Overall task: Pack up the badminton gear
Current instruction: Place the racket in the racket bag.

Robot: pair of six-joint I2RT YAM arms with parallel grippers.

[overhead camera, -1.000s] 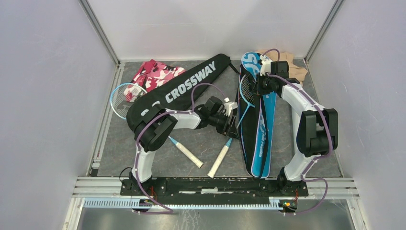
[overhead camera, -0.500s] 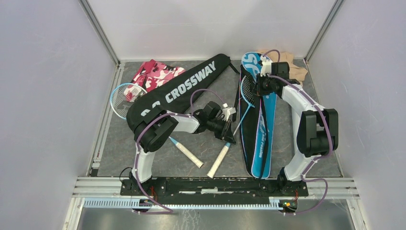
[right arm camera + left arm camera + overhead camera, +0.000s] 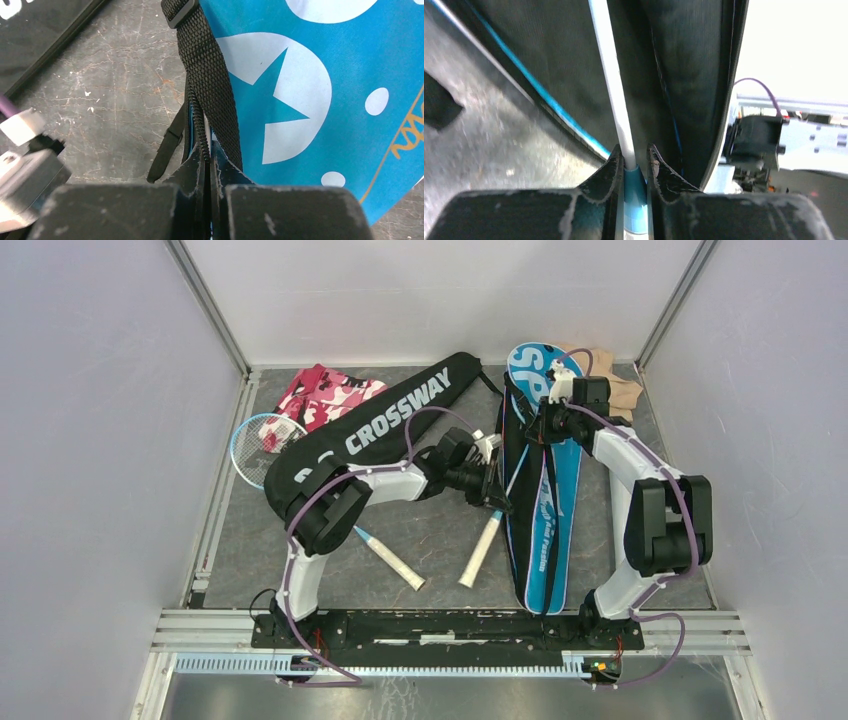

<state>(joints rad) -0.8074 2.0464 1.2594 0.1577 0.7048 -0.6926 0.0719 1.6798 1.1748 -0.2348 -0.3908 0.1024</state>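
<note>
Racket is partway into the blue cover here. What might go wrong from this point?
The left gripper clamps the racket on its thin shaft by the handle; pushing further may make it slip or twist.
The right gripper pinches only the zipper edge of the blue cover; if that slips, the mouth may close on the racket.

Plain white walls (image 3: 100,440) enclose a scuffed grey tabletop (image 3: 440,540).

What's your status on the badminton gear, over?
Left pincer shut on racket shaft. Right pincer shut on edge of blue cover. Shaft runs into cover, handle outside. No obstruction seen.
</note>
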